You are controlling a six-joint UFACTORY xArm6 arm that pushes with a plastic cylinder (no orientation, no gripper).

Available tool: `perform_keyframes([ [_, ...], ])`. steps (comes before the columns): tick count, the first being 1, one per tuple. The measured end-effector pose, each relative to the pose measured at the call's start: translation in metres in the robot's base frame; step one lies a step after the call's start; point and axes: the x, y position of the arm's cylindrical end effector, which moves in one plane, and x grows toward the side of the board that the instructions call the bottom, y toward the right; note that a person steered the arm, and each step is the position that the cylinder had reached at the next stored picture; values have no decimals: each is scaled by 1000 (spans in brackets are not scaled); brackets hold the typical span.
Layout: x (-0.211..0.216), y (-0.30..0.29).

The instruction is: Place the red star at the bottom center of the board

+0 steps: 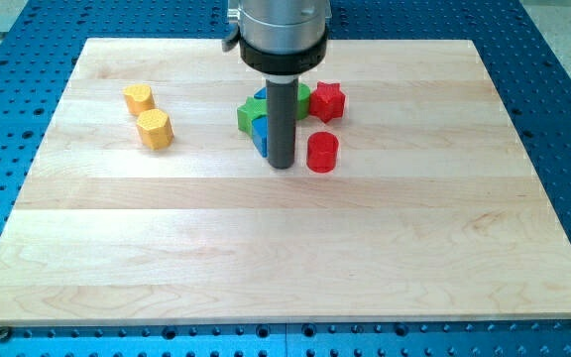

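Observation:
The red star [328, 101] lies on the wooden board [285, 258] in the upper middle, at the right end of a cluster of blocks. My tip [283, 164] rests on the board below and left of the star, just left of a red cylinder [322, 153]. The rod stands in front of a green block [250, 114] and a blue block [260, 136], partly hiding them. The tip is close beside the blue block; I cannot tell whether they touch.
Two yellow blocks lie at the upper left: a yellow cylinder [139, 98] and a yellow hexagon [155, 130]. A blue perforated table surrounds the board on all sides.

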Motion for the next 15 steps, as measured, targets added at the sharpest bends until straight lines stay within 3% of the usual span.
perform_keyframes([
  [1, 38, 12],
  [2, 46, 56],
  [3, 16, 117],
  [4, -57, 153],
  [5, -108, 151],
  [6, -134, 125],
  [7, -129, 90],
  [9, -36, 66],
  [12, -45, 46],
  [15, 52, -24],
])
